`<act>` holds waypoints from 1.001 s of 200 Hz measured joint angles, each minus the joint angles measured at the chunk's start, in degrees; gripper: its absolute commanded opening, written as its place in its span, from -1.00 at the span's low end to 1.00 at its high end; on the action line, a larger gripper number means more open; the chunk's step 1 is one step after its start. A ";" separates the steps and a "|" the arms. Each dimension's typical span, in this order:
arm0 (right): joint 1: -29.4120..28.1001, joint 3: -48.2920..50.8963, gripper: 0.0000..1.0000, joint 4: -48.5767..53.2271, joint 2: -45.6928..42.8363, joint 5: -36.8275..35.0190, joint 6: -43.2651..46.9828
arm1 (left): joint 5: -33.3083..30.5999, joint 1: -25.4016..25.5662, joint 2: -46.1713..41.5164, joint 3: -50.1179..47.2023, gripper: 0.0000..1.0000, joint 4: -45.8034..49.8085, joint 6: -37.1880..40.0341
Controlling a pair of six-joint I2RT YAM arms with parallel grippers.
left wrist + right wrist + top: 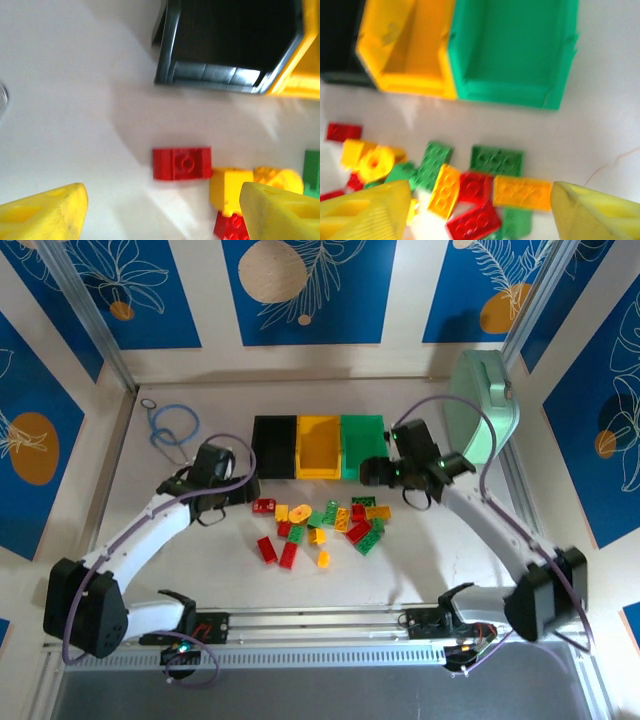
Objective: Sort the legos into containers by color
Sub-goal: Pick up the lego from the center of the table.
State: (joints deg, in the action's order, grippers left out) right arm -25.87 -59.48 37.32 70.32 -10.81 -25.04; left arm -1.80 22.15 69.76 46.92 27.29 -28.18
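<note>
- Your white table (pixel 180 570) is seen from above, with both arms reaching in from the near edge.
- Three bins stand in a row at the far middle, touching side to side. The black bin (pixel 273 445) is on the left, the yellow bin (pixel 319 472) is in the middle and the green bin (pixel 362 430) is on the right.
- The legos (pixel 325 525) lie loose on the table just on the near side of the bins. They form a scattered heap of red, yellow, orange and green bricks, and every brick you can see rests on the table.
- Your left gripper (pixel 162 200) has its yellow fingers spread wide and holds nothing. It hovers at the left end of the heap, just on the near side of the black bin.
- In the left wrist view, a red brick (pixel 181 163) lies flat beyond the gap between the fingers. A yellow brick (pixel 229 187) touches its right side.
- Your right gripper (pixel 480 200) is also spread wide and holds nothing. It hovers over the right end of the heap, just on the near side of the green bin.
- In the slightly blurred right wrist view, a green plate (pixel 497 160) lies just beyond the gap between the fingers. An orange plate (pixel 522 192) lies beside it on the near side.
- A mint-green case (pixel 485 405) stands on edge at the far right of the table.
- A looped blue cable (pixel 172 425) lies at the far left.
</note>
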 measured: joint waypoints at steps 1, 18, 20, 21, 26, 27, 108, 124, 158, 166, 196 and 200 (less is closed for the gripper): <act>-0.22 0.55 0.63 -0.04 -0.59 0.11 -0.13 | 0.07 0.00 -0.07 -0.20 0.62 -0.02 -0.02; -2.12 6.23 0.82 0.02 -7.56 1.25 -2.12 | 1.51 0.17 -1.03 -3.82 0.63 -0.83 -0.52; -2.23 6.69 0.82 0.04 -8.17 1.29 -2.56 | 1.66 0.22 -1.03 -4.15 0.63 -0.87 -0.68; -2.34 7.08 0.82 0.04 -8.70 1.33 -2.69 | 1.70 0.24 -1.03 -4.24 0.63 -0.92 -0.72; -2.71 8.44 0.82 0.00 -10.40 1.55 -3.15 | 1.95 0.28 -0.98 -4.81 0.63 -1.14 -0.92; -2.75 8.61 0.82 0.00 -10.64 1.60 -3.26 | 2.03 0.31 -0.96 -4.94 0.63 -1.18 -0.94; -4.57 14.67 0.78 0.90 -18.36 2.95 -6.75 | 2.69 4.83 9.11 -4.79 0.63 -6.23 -3.61; -4.83 14.75 0.77 0.87 -18.36 3.17 -6.97 | 2.12 5.09 11.34 -3.93 0.62 -6.73 -4.22; -5.31 15.45 0.76 0.83 -18.38 3.37 -7.21 | 1.38 5.09 15.26 -2.05 0.58 -8.04 -4.90; -5.31 15.67 0.76 0.59 -18.38 3.37 -7.34 | 1.33 5.09 16.17 -1.44 0.58 -8.35 -4.98; -5.31 16.76 0.76 0.37 -18.40 3.37 -7.45 | 1.36 5.09 19.32 0.85 0.52 -8.94 -5.01; -5.31 16.87 0.76 0.31 -18.40 3.37 -7.45 | 1.36 5.09 19.71 1.22 0.52 -8.94 -5.03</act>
State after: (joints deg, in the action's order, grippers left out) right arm -31.18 -42.61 37.63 51.92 -7.44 -32.49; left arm -0.45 27.24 89.47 48.14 18.35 -33.21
